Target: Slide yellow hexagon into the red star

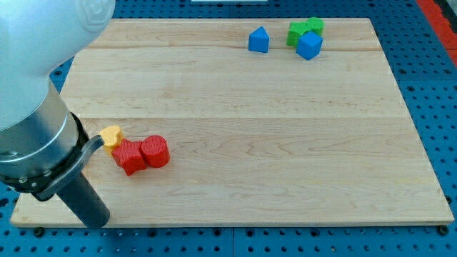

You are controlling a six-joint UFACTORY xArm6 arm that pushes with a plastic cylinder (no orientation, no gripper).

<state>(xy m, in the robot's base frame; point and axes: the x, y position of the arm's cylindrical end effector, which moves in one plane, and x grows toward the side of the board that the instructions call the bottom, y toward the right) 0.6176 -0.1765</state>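
Beside ribbed red star [129,157], yellow block [111,135]

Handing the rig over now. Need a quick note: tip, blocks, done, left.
My tip is at the view's bottom left, below and left of the block cluster.
The yellow block, shape unclear, sits against the upper-left of the red star; a red cylinder touches the star's right side.
Done: yellow appears to have reached the star.
Left: likely nothing, but confirm contact.

The arm's pale housing and grey collar are seen at the view's left, with my tip [95,223] set down near the bottom-left corner.
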